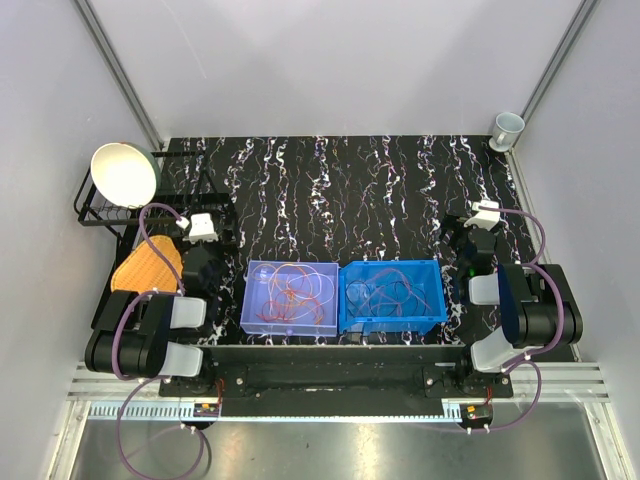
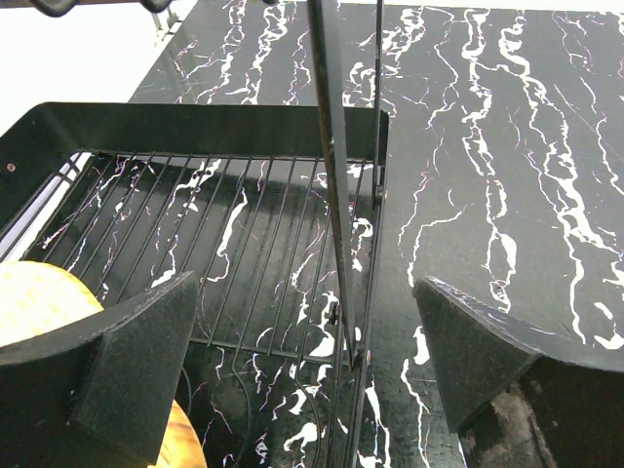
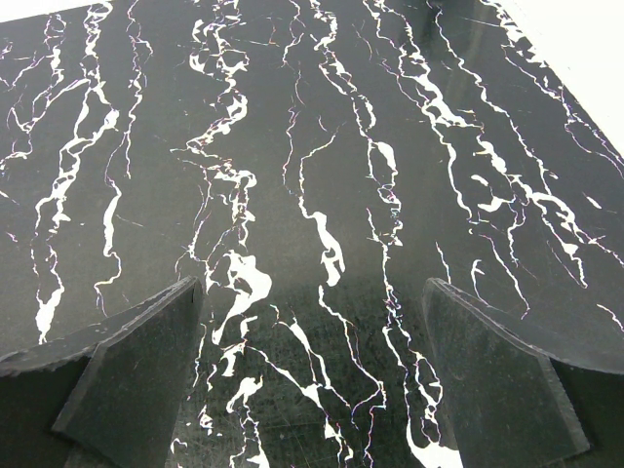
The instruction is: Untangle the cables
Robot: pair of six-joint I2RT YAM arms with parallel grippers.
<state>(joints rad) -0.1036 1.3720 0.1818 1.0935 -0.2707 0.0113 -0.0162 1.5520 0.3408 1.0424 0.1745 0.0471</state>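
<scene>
The cables lie in two bins near the front edge. Orange and red loops (image 1: 295, 288) fill the pale lavender bin (image 1: 252, 322); thinner, darker wires (image 1: 385, 292) lie in the blue bin (image 1: 440, 300). My left gripper (image 1: 202, 226) is left of the bins, by the black wire rack (image 1: 190, 205). In the left wrist view it (image 2: 312, 336) is open above the rack's grid (image 2: 224, 224), with a black upright bar of the rack showing between the fingers. My right gripper (image 1: 486, 214) is right of the blue bin. In the right wrist view it (image 3: 312, 341) is open over bare marble. No cable shows in either wrist view.
A white bowl (image 1: 125, 174) leans in the rack at the back left. An orange woven mat (image 1: 146, 268) lies beside the left arm and shows at the left wrist view's lower left (image 2: 34, 302). A white cup (image 1: 507, 128) stands at the back right corner.
</scene>
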